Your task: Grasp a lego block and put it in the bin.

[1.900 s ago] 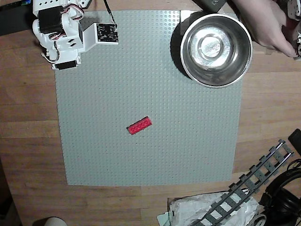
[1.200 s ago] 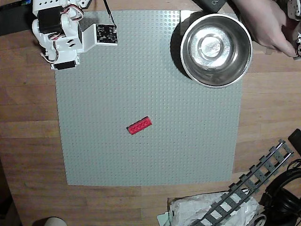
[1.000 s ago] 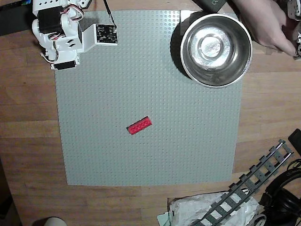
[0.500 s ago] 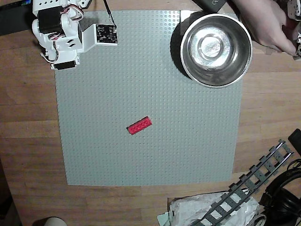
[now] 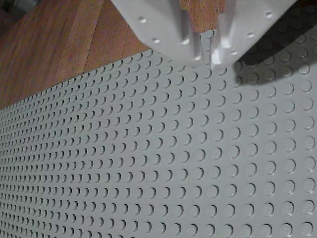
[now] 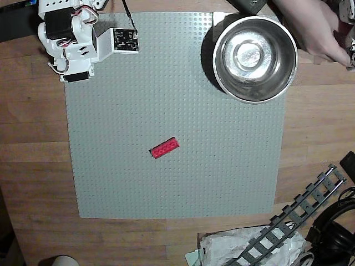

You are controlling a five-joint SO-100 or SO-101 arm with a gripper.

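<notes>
Lego block handling is my concern, but I start with the biggest things. My grey baseplate covers most of the wooden counter in the overhead view. The bin, a shiny steel bowl, sits at the upper right of the plate, empty. The arm is folded at the upper left. In the wrist view my gripper hangs low over bare studs by the plate's edge, jaws nearly closed with a thin slit between them, holding nothing. The lego block lies just below the plate's centre, slanted, well apart from both arm and bin. I judge it light, rigid and smooth-sided, so I would pinch across its short width, on the long flat sides.
</notes>
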